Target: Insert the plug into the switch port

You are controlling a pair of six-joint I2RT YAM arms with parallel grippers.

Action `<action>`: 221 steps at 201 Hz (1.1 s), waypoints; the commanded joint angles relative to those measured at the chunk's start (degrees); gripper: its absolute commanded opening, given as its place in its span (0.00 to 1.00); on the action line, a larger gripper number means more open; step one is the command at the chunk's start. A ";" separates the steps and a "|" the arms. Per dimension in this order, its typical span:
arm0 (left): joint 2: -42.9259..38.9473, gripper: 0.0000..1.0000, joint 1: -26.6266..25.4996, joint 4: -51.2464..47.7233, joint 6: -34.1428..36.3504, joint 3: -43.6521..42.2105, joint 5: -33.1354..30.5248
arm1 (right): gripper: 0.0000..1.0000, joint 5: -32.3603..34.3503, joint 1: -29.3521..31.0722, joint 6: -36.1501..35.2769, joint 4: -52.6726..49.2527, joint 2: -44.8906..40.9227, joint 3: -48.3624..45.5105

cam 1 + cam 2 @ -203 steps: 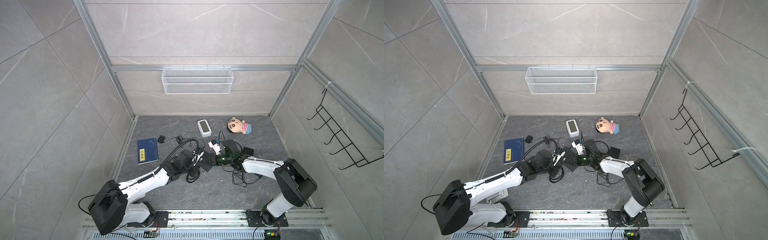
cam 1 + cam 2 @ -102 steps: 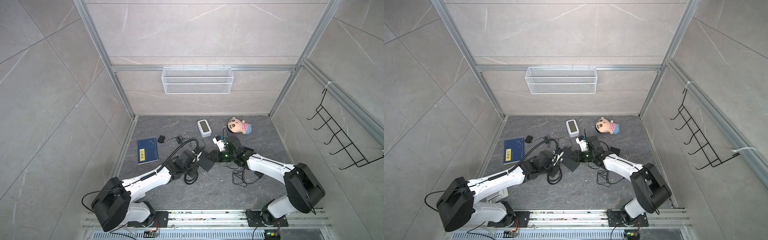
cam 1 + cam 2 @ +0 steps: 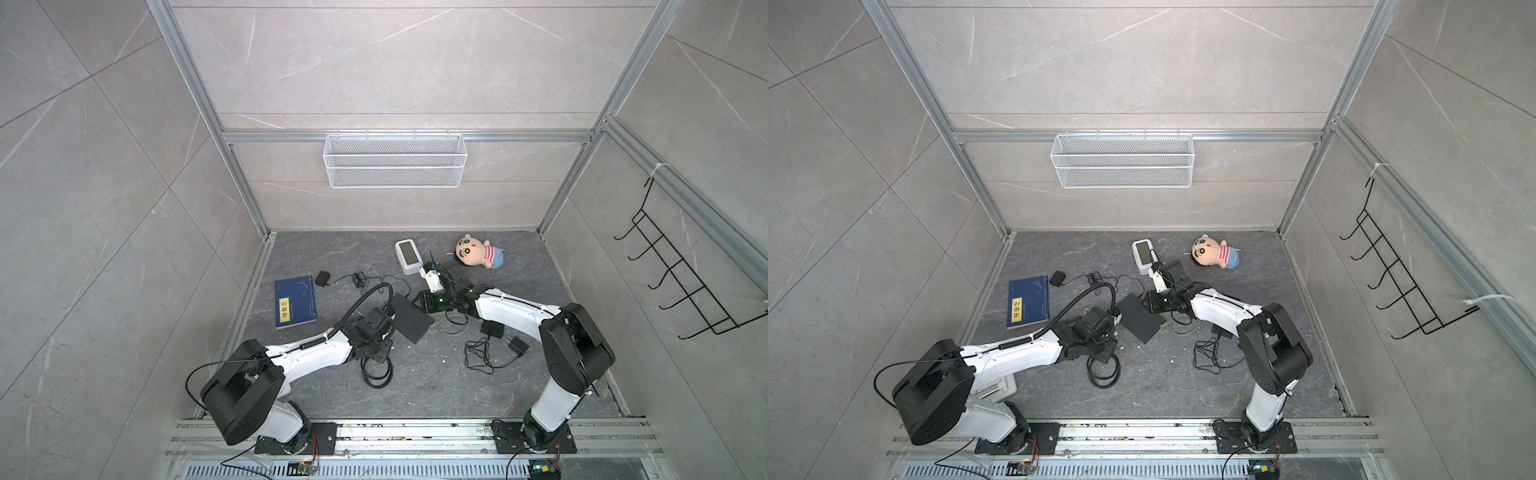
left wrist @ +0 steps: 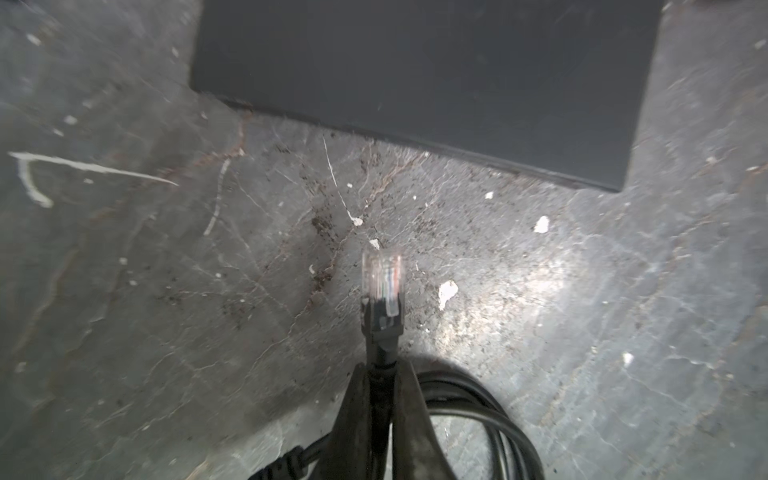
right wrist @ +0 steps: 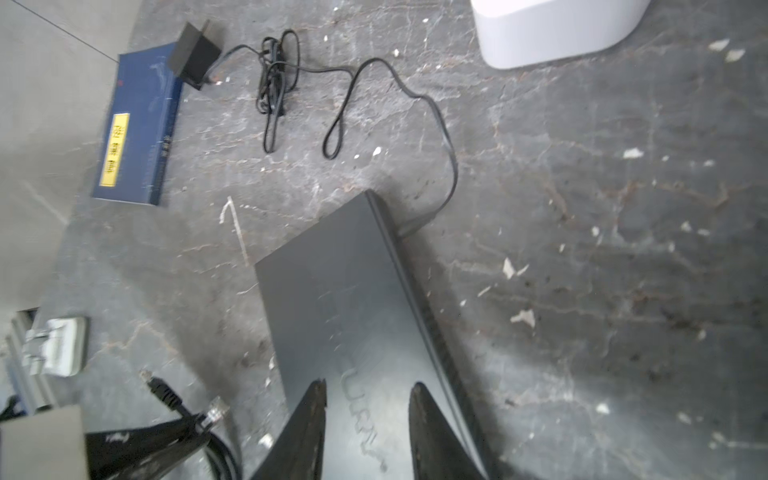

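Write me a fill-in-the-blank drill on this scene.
1. The left gripper is shut on the black cable just behind its clear ___.
2. The jaws of the right gripper stand ___ over the flat black switch.
3. The blue book bears a ___ label.
Missing words: plug; open; yellow.

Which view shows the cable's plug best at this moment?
The left wrist view: the clear plug juts from the shut left gripper, facing the black switch. The right wrist view catches the plug small and blurred; in both top views it is too small to tell.
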 commanded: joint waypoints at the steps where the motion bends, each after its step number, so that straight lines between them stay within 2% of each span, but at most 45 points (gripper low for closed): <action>1: 2.49 0.02 1.76 -0.30 -0.55 1.82 3.18 | 0.38 1.89 0.04 -3.20 -2.23 3.64 3.71; 58: 8.04 0.02 4.18 0.25 0.80 4.93 8.01 | 0.40 1.09 -0.87 -3.52 -3.23 8.13 7.68; 69: 8.59 0.02 4.66 0.08 0.90 5.38 8.89 | 0.42 -0.19 -1.52 -3.23 -2.81 8.33 7.56; 80: 8.88 0.02 5.04 0.29 1.14 5.43 9.56 | 0.48 -2.10 -2.27 -2.94 -1.88 8.41 7.17; 101: 9.65 0.02 6.52 0.94 1.62 5.10 11.81 | 0.48 -6.15 -3.42 -2.35 -0.72 8.84 6.75; 123: 9.93 0.02 8.13 2.65 1.55 3.99 14.38 | 0.48 -7.40 -3.53 -2.48 -0.38 8.77 6.53; 148: 9.99 0.02 8.58 3.77 1.97 3.60 14.06 | 0.51 -9.10 -3.91 -2.66 -0.38 9.77 7.04; 221: 11.39 0.02 9.70 6.90 2.73 3.23 15.05 | 0.50 -16.41 -4.72 -2.42 0.56 13.85 7.80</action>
